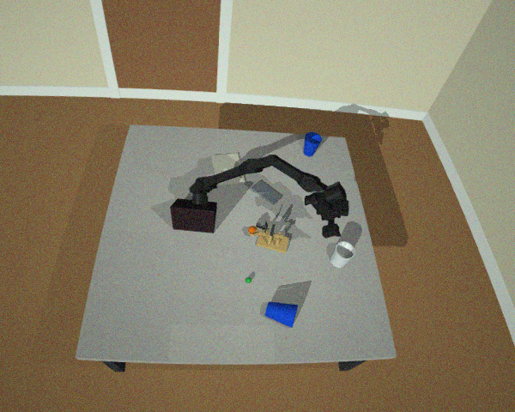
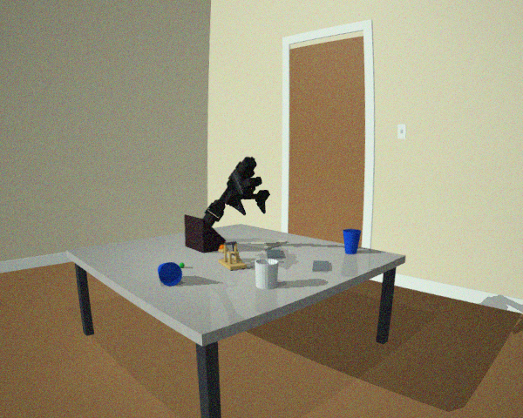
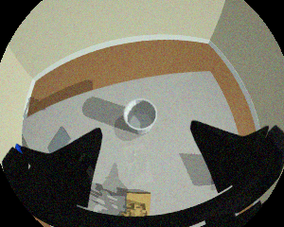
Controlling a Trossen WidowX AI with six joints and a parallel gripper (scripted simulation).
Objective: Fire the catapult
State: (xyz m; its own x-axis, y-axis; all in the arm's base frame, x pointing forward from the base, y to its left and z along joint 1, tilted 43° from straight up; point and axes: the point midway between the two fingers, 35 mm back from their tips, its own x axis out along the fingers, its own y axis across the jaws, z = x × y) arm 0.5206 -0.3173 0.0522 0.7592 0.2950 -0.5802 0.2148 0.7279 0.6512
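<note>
The wooden catapult stands near the middle of the table; the wrist view shows only part of it. An orange ball is at the end of its throwing arm, on the side toward the robot's base; the cup under it is too small to make out. The white mug stands upright near the table's right edge in the top view. My gripper is open and empty, high above the table, with the mug seen between its fingers in the wrist view.
A green ball lies on the table. One blue cup lies on its side; another blue cup stands upright near a corner. The dark base box is behind the catapult. A grey-blue flat patch is beside it.
</note>
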